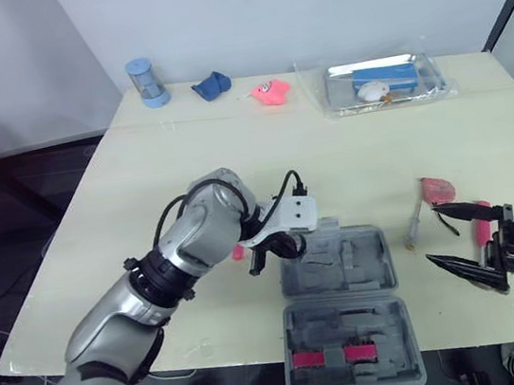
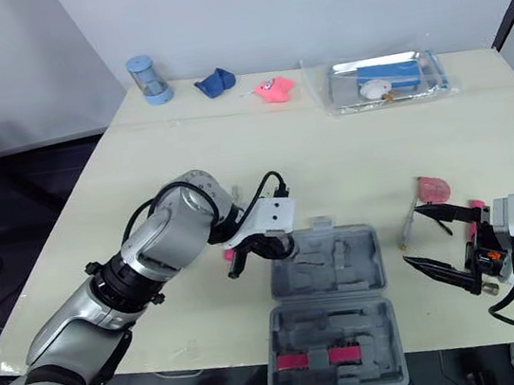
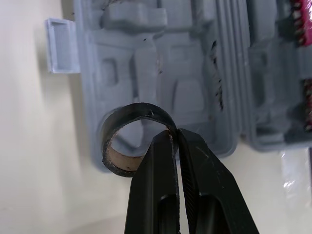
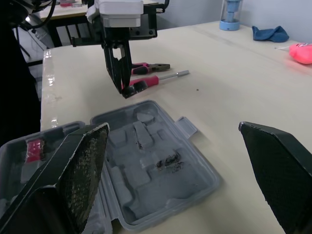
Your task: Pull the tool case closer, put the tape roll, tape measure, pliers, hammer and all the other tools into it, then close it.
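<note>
Tape roll point(image 3: 119, 163) pinched in left tool point(image 3: 175, 134) near open tool case point(image 1: 368, 263); right tool point(image 1: 435, 234) wide open.

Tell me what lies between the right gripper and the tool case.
In the left eye view, a slim silvery tool lies between the right gripper and the tool case.

Tool case point(image 1: 337, 267) lies at the table's point(image 1: 183, 145) near edge, pliers point(image 4: 146, 67) to its left, tray point(image 1: 382, 63) behind.

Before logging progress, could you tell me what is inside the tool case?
The tool case shows bare recesses in its far half, red strips in its near half. The tape roll, pinched in the left tool, hides part of one recess.
</note>
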